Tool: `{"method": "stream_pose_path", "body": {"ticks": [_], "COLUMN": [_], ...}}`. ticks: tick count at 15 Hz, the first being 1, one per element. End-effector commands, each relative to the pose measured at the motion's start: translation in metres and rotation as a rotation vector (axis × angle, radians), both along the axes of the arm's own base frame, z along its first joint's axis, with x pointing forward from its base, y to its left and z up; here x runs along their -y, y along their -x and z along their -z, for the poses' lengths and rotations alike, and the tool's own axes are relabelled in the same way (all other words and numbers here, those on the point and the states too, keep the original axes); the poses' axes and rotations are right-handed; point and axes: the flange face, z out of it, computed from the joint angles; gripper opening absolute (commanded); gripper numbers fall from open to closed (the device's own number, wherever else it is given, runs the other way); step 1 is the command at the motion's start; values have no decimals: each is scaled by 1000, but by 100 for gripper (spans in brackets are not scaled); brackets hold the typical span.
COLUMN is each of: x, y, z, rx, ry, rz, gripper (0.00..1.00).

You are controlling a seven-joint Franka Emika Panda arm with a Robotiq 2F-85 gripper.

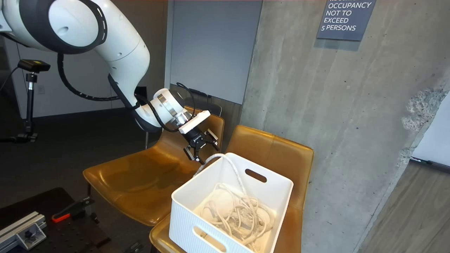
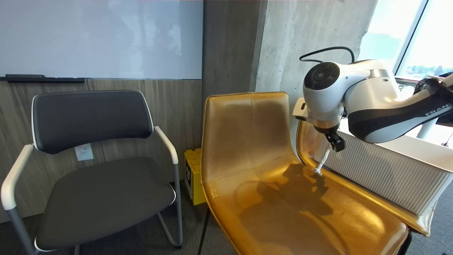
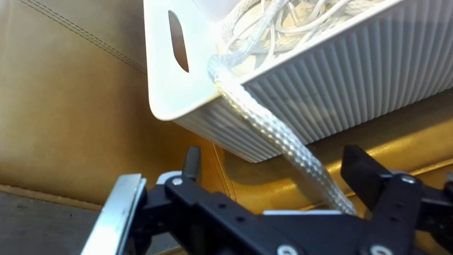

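- Wide open they are, the fingers [image 3: 361, 177], standing well apart along the bottom of the wrist view!
- Look at the white braided rope [image 3: 279, 136], slanting from upper centre to lower right across their gap, unpinched; whether inside the gap or just beyond it, I can't tell.
- Up top, it bends over the rim of the white basket [image 3: 339, 92] and drops in.
- Inside, lower centre of an exterior view, there's a tangle of white cords [image 1: 246, 218].
- Under the basket, a brown chair [image 1: 274, 149].
- Right of centre in an exterior view, the rope's end shows just below the fingers, over a neighbouring brown chair [image 2: 244, 134].
- Lower left, a gray chair [image 2: 109, 202]; near centre, a yellow box [image 2: 196, 180].
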Motion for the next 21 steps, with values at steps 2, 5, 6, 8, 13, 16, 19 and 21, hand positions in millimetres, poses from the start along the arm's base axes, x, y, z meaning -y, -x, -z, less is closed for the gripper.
{"method": "stream_pose_path", "body": {"ticks": [2,5,6,8,13,16,19,21], "x": [6,7,7,6,2,10,42,76], "y": [3,5,5,6,8,11,5,7], "z": [2,5,5,5,-35,-102,-173,-221], "rx": [-54,-69,-70,-69,-57,-30,29,62], "ry": [53,58,58,56,-5,-122,-211,-271], "rz": [1,11,15,24,107,235,385,486], "gripper": [97,71,63,48,9,0,3,3]}}
